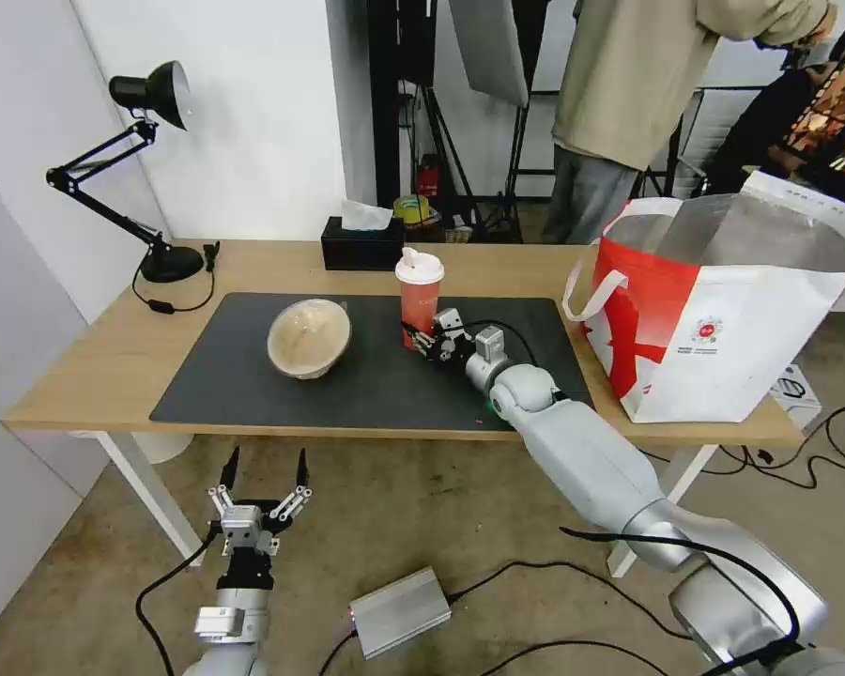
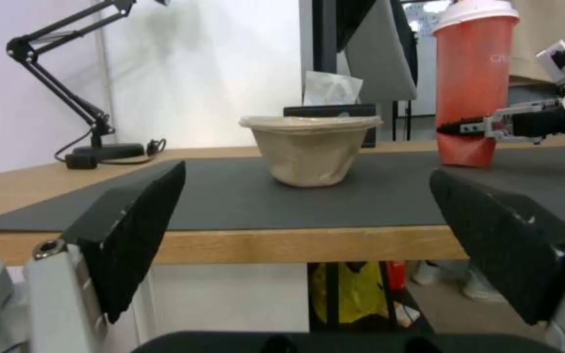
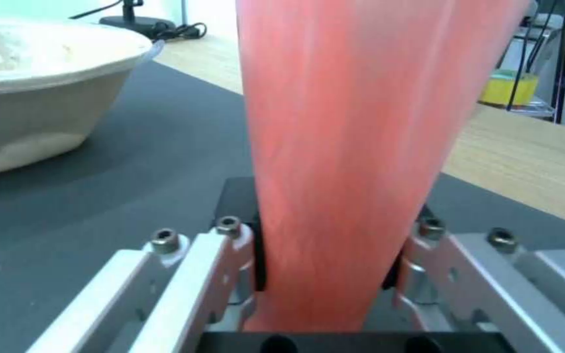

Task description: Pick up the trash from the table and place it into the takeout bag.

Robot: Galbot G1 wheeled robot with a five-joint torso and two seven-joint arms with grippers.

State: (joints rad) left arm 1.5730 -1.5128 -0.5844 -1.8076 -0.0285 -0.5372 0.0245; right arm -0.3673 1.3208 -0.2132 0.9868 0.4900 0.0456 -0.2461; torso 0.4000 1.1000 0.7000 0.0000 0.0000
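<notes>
Right gripper [image 1: 421, 340], silver metal with black pads, sits at frame centre in the head view, jaws closed against the lower part of the tall red drink cup with white lid [image 1: 420, 296]. In the right wrist view the cup [image 3: 354, 147] is a smooth red blur between the two black pads, its top and base cut off, both pads pressed on its sides. Whether the cup base touches the mat is hard to make out.

The cup stands upright on the large dark grey rectangular mat [image 1: 253, 394], matte and flat, on the long light-wood tabletop [image 1: 94, 366].

Left of centre on the mat is the beige round bowl [image 1: 309, 338], paper-like, with a crinkled clear film over its rim; its contents are not readable. In the left wrist view the bowl [image 2: 310, 149] partly hides the black tissue box [image 2: 368, 113] behind it.

Large red-and-white takeout bag [image 1: 723, 310] stands at right of frame on the table end, mouth open, silver foil lining visible, its top right corner cut by the frame edge, white handle loop drooping on its left side.

Left gripper [image 1: 264, 469] hangs at lower left of frame, below the table's front edge, jaws spread wide and holding nothing; its black fingers [image 2: 132, 230] frame the left wrist view, tips in view.

Black articulated desk lamp [image 1: 131, 160] at upper left.
</notes>
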